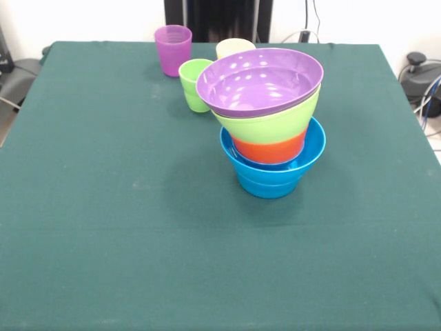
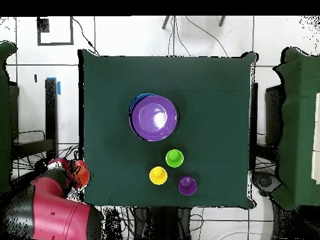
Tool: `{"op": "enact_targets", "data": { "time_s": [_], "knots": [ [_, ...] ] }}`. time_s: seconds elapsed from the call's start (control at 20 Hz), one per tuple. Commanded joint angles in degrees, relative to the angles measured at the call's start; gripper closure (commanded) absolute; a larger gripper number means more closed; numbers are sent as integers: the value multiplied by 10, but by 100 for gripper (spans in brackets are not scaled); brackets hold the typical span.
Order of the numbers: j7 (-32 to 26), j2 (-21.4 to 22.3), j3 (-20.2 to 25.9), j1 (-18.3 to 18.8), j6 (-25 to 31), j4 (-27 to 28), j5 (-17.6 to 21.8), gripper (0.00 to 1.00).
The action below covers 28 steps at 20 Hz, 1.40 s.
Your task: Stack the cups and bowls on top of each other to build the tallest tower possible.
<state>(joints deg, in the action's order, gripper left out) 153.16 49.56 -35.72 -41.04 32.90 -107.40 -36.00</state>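
While your arm (image 2: pixel 53 209) sits folded off the table's near-left corner overhead, its hand raised, the cups (image 2: pixel 171 170) lie rightward, nearer than the tower (image 2: pixel 154 117).

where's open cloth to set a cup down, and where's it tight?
Free: the whole near half of the table in front of the tower, plus the wide strip to its left in the front view. Narrower bare strip to its right. Tight: the far edge, where the purple cup, green cup and yellow cup cluster behind the tower.
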Motion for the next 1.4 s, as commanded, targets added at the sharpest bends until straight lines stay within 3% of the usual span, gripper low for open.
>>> {"op": "enact_targets", "data": {
  "time_s": [0.05, 0.7, 1.4],
  "knots": [
    [-50, 26, 39, 79, 63, 8, 77, 100],
    [-105, 60, 103, 193, 43, 1, 164, 100],
    [-91, 72, 158, 251, 14, -9, 224, 100]
  ]
}}
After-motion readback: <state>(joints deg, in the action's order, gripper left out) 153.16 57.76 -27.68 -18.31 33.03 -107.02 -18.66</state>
